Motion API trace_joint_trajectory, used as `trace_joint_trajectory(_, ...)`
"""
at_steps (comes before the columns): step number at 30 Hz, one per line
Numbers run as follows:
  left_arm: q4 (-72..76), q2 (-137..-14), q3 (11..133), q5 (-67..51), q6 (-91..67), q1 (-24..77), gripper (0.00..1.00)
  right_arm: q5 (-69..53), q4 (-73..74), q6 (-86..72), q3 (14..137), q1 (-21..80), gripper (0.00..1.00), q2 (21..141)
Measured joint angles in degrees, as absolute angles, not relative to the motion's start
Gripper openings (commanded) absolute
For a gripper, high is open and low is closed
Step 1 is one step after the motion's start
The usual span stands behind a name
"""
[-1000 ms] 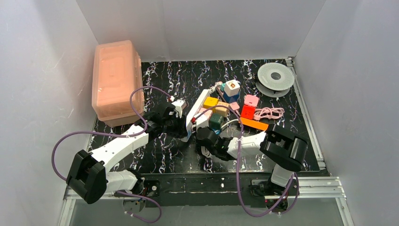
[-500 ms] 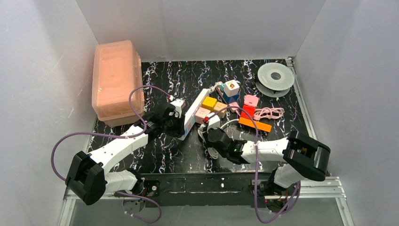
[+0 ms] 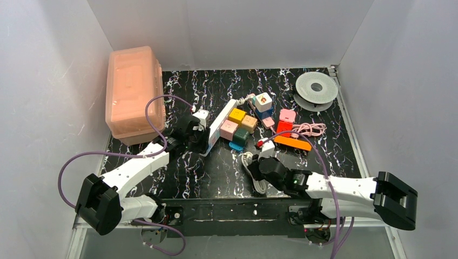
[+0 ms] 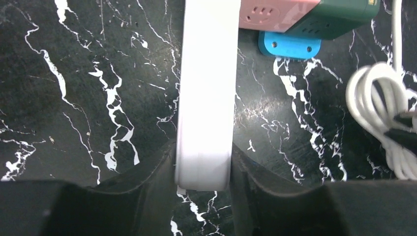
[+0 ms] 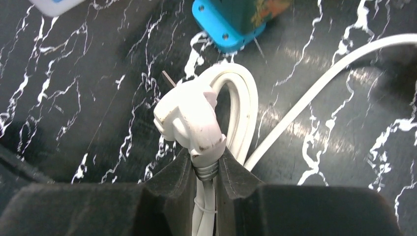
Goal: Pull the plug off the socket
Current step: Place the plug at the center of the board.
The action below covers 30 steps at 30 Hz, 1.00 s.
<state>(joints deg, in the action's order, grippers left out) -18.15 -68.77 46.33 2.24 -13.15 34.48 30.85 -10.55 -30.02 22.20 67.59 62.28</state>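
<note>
The socket (image 3: 220, 125), a single long white strip, lies slantwise at the centre of the top view on the black marbled table (image 3: 216, 86). We find its lower end clenched by the left gripper (image 3: 205, 144). In the left wrist view a dark finger (image 4: 157, 177) presses on each side of the strip at bottom centre.

The plug (image 5: 189, 115), one and white, sits at the centre of the right wrist view. It is free of the socket, with a dark prong bare at its upper left. The right gripper (image 5: 205, 157) grasps its neck, and a looped white cord (image 5: 246, 98) lies just behind.

Against the strip's right side we count four blocks:
- a yellow block (image 3: 236, 115)
- a pink block (image 3: 228, 128)
- a tan block (image 3: 249, 122)
- a dark green block (image 3: 241, 135), with one blue plate (image 3: 236, 145) beside it

Right of centre we count:
- one white cube (image 3: 263, 100)
- two pink pieces (image 3: 288, 115)
- one red block (image 3: 284, 127)
- one orange bar (image 3: 291, 143)
- one pink cable (image 3: 309, 129)

One grey spool (image 3: 316, 87) lies at upper right and one translucent orange box (image 3: 133, 91) at upper left. The white cube carries a small printed picture, too small for us to read.
</note>
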Motion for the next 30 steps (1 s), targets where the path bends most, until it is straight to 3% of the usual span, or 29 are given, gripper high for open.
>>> trace_joint_trajectory(2,-18.1,-68.8,46.5,2.7,-13.3,34.2,0.62,29.3,-8.1,-31.9,21.3,67.6,0.24,59.6)
trace_joint_trajectory(4,-17.8,-68.8,47.0,3.0,-13.8,33.8,0.8,27.4,-6.3,-33.5,21.0,67.7,0.44,59.2)
trace_joint_trajectory(6,-17.6,-68.8,47.5,2.9,-14.0,33.5,0.94,25.2,-4.9,-35.4,21.0,67.9,0.57,60.1)
trace_joint_trajectory(7,-17.6,-68.8,47.8,2.7,-14.0,33.3,0.98,24.4,-4.3,-36.1,21.0,68.0,0.62,60.7)
trace_joint_trajectory(11,-18.3,-68.8,49.5,0.9,-13.9,32.7,0.98,21.9,-2.7,-37.7,23.7,68.4,0.8,63.7)
trace_joint_trajectory(18,-18.8,-68.7,54.4,-3.5,-11.7,32.6,0.98,22.5,8.3,-38.2,31.6,64.0,0.85,59.5)
trace_joint_trajectory(25,-19.9,-68.7,59.5,-10.4,-7.0,32.6,0.98,20.1,20.1,-40.3,41.7,35.7,0.87,49.8)
trace_joint_trajectory(30,-20.6,-68.7,62.5,-15.2,-3.1,32.8,0.98,14.4,27.1,-45.6,43.2,26.5,0.87,52.5)
